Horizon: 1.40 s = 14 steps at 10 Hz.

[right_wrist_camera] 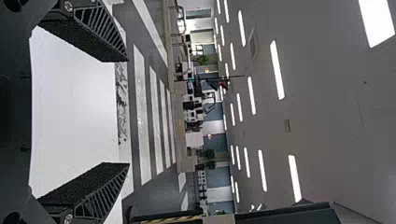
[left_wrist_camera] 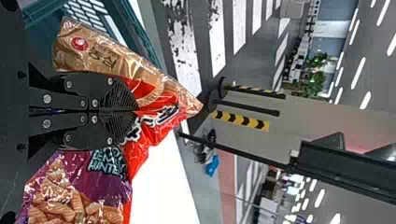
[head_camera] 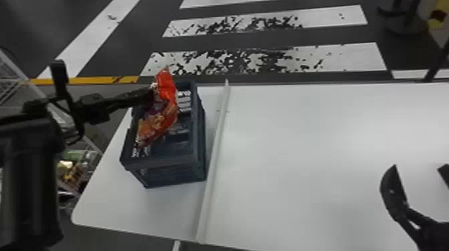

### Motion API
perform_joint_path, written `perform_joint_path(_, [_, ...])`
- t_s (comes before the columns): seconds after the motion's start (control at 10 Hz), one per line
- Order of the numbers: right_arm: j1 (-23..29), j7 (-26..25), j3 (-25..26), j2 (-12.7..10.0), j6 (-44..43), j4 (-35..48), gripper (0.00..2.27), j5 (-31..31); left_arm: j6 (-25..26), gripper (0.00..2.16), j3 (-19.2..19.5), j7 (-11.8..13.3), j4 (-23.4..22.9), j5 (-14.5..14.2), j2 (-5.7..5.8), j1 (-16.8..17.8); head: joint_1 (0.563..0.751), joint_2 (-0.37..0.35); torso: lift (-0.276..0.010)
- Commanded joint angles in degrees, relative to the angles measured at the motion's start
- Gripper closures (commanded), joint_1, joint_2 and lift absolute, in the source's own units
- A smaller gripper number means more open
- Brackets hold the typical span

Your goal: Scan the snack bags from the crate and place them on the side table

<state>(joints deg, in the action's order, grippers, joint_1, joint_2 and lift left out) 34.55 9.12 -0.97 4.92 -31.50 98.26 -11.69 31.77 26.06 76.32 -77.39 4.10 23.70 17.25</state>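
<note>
My left gripper (head_camera: 152,95) is over the blue-grey crate (head_camera: 197,147) at the left of the table, with a red and orange snack bag (head_camera: 167,111) hanging from it above the crate's opening. In the left wrist view the left gripper (left_wrist_camera: 135,111) is shut on the snack bag (left_wrist_camera: 159,105), whose red, gold and purple wrapping bulges out on both sides of the fingers. My right gripper (head_camera: 422,180) stands open above the right part of the white table; in the right wrist view the right gripper (right_wrist_camera: 128,112) has its fingers wide apart with nothing between them.
A raised white strip (head_camera: 213,167) runs along the table (head_camera: 300,150) just right of the crate. Wire shelving with goods (head_camera: 75,167) stands beyond the table's left edge. A striped floor lies behind the table.
</note>
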Motion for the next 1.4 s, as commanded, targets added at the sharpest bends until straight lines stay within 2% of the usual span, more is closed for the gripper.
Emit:
perform_joint_path(0.0, [-0.01, 0.02, 0.0, 0.0, 0.0, 0.0, 0.08, 0.0, 8.8, 2.13, 1.28, -0.48, -9.0, -4.54, -0.67, -2.93, 0.695, 0.227, -0.095])
perform_joint_path(0.1, [-0.01, -0.07, 0.0, 0.0, 0.0, 0.0, 0.08, 0.0, 13.72, 2.13, 1.54, -0.91, -15.07, -6.56, -1.64, -4.42, 0.695, 0.22, -0.095])
perform_joint_path(0.3, [0.08, -0.07, 0.0, 0.0, 0.0, 0.0, 0.08, 0.0, 22.33, 2.13, 1.8, -1.79, -26.58, -7.18, -5.59, -6.27, 0.695, 0.183, -0.095])
perform_joint_path(0.4, [0.08, -0.07, 0.0, 0.0, -0.18, 0.0, 0.08, 0.0, 25.85, 2.13, 1.45, -3.02, -30.89, -7.18, -8.32, -6.88, 0.695, 0.169, -0.095])
perform_joint_path(0.5, [0.26, -0.07, 0.09, 0.0, -0.35, 0.09, 0.08, -0.09, 27.96, 2.13, 0.57, -4.34, -34.75, -6.74, -11.75, -7.76, 0.695, 0.143, -0.095])
perform_joint_path(0.6, [0.43, -0.16, 0.18, 0.0, -0.35, 0.35, 0.08, -0.09, 28.13, 2.13, -3.03, -4.96, -36.25, -6.3, -13.94, -8.99, 0.695, 0.111, -0.095])
perform_joint_path(0.7, [0.7, -0.16, 0.35, 0.0, -0.35, 0.7, 0.08, -0.09, 28.13, 2.13, -6.11, -5.48, -36.78, -6.21, -16.23, -10.13, 0.695, 0.066, -0.095])
perform_joint_path(0.8, [0.78, -0.16, 0.53, 0.0, -0.35, 0.97, 0.08, -0.18, 27.96, 2.13, -9.8, -7.07, -37.48, -6.21, -18.16, -11.28, 0.695, 0.038, -0.095])
perform_joint_path(0.9, [0.96, -0.33, 0.61, 0.0, -0.35, 1.32, 0.08, -0.26, 27.08, 2.13, -14.37, -9.35, -37.48, -6.48, -19.04, -12.51, 0.695, -0.021, -0.095])
perform_joint_path(1.1, [1.4, -0.77, 1.14, 0.0, -0.35, 1.67, 0.08, -0.61, 22.33, 2.13, -22.01, -12.34, -34.49, -5.07, -22.64, -14.18, 0.695, -0.137, -0.095])
perform_joint_path(1.2, [1.49, -0.95, 1.32, 0.0, -0.35, 1.76, 0.08, -0.88, 19.52, 2.13, -25.97, -14.19, -31.68, -3.75, -23.85, -14.44, 0.695, -0.163, -0.095])
perform_joint_path(1.3, [1.66, -0.95, 1.49, 0.0, -0.53, 1.85, 0.08, -0.97, 15.13, 2.13, -29.84, -16.65, -27.99, -1.91, -23.85, -14.44, 0.695, -0.225, -0.095])
